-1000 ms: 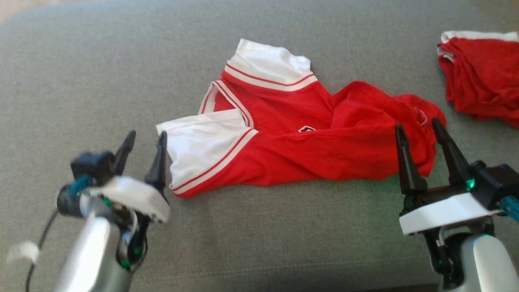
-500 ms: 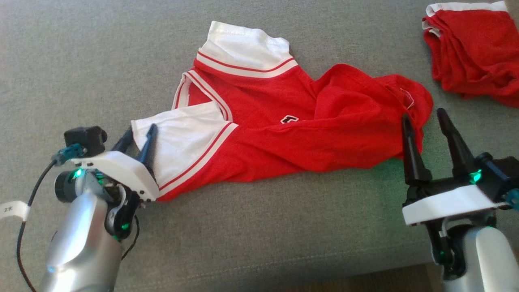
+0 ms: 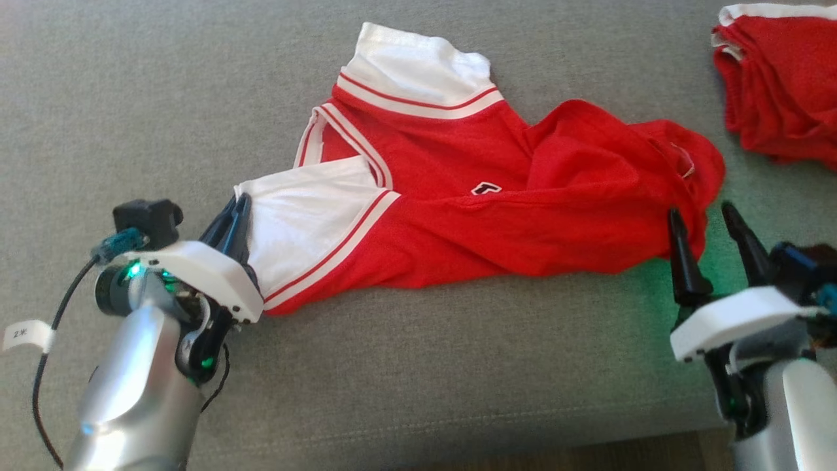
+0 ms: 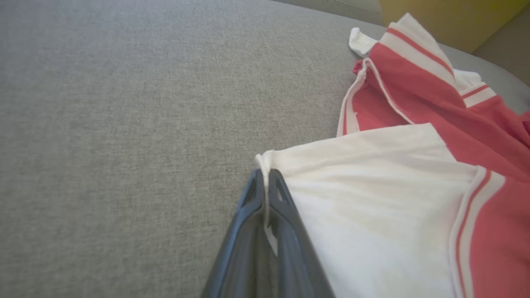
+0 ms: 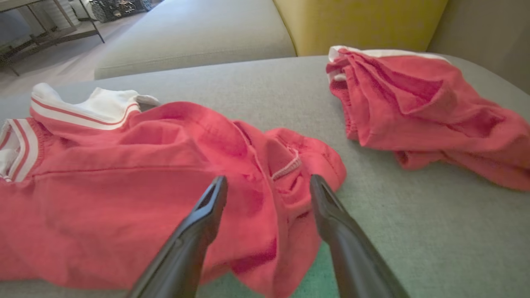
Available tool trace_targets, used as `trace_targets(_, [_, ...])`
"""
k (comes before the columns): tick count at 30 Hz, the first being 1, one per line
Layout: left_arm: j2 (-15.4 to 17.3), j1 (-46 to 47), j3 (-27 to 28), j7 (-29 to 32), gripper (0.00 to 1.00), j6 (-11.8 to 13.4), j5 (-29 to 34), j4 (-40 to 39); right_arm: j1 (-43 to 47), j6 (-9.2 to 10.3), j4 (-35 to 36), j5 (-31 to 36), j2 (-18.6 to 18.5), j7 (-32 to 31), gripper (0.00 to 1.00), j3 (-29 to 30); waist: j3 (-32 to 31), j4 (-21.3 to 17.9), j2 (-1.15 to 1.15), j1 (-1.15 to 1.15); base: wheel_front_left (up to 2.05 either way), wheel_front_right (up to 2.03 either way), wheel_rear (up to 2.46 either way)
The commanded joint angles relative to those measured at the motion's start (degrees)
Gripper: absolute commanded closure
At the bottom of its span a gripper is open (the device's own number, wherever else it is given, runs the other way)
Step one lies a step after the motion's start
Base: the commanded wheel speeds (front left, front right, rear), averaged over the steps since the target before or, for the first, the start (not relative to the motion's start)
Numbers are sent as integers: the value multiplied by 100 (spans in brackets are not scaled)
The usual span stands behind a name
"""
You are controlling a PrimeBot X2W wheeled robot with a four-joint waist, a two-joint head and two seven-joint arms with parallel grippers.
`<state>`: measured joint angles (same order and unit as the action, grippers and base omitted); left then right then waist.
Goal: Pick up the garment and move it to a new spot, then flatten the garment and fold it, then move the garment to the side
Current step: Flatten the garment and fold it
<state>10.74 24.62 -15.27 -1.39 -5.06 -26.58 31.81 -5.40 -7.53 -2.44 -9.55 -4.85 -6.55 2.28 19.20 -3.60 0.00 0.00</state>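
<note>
The left gripper [image 4: 265,178] has its two dark fingers pressed together, pinching the outer corner of a white sleeve [image 3: 307,229] between them; a sliver of the white cloth shows in the seam between the fingers. That sleeve belongs to the red short-sleeved jersey with white sleeves and striped trim [image 3: 497,222], which lies crumpled across the middle of the grey woven seat cushion [image 3: 163,98]. Its collar end is toward the robot's left and its bunched hem toward the right. A small dark-and-white logo sits on the chest.

Over at the hem end, the right gripper [image 3: 701,214] has its fingers spread wide, one on each side of the rumpled red fold of the hem. From here I cannot tell whether the tips touch the cloth. A green glow lies on the cushion just beneath them.

The jersey sits nearer the cushion's front edge than its back edge. Toward the far right corner, apart from the jersey, a second red garment with a white band [image 3: 778,85] lies in a loose heap. Behind it stands a yellow upholstered backrest [image 5: 356,20].
</note>
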Motion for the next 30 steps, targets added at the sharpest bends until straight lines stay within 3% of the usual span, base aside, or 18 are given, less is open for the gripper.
trace_targets(1, [175,217,170,-63,100,15,49,-152,-265,4,194,-17,-103,2,0,-141,33,34,0,0,0,0,0])
trace_targets(4, [169,248,141,-122,100,11,45,-148,-480,4,-46,-65,-220,-66,0,-198,74,91,0,0,0,0,0])
trace_targets(5, [172,253,137,-135,100,10,43,-145,-523,4,-93,-85,-244,-81,16,-224,83,98,0,0,0,0,0])
trace_targets(6, [174,258,132,-147,100,8,40,-141,-559,4,-143,-110,-263,-110,53,-249,89,104,0,0,0,0,0])
trace_targets(7, [176,264,128,-162,100,7,38,-138,-588,4,-194,-133,-283,-165,97,-269,94,110,0,0,0,0,0])
trace_targets(12, [196,288,116,-293,100,3,38,-160,-654,4,-264,-277,-366,-341,100,-259,101,135,0,0,0,0,0])
trace_targets(19, [355,312,225,-927,100,159,209,-643,-698,4,291,-456,-396,-157,100,-186,-79,106,0,0,0,0,0])
trace_targets(26, [627,395,493,-1235,100,457,461,-2032,-988,4,1223,-699,-436,-235,100,-56,-453,118,0,0,0,0,0])
trace_targets(30, [784,604,637,-1258,100,599,598,-2972,-1404,4,1728,-1182,-373,-410,100,31,-677,158,0,0,0,0,0])
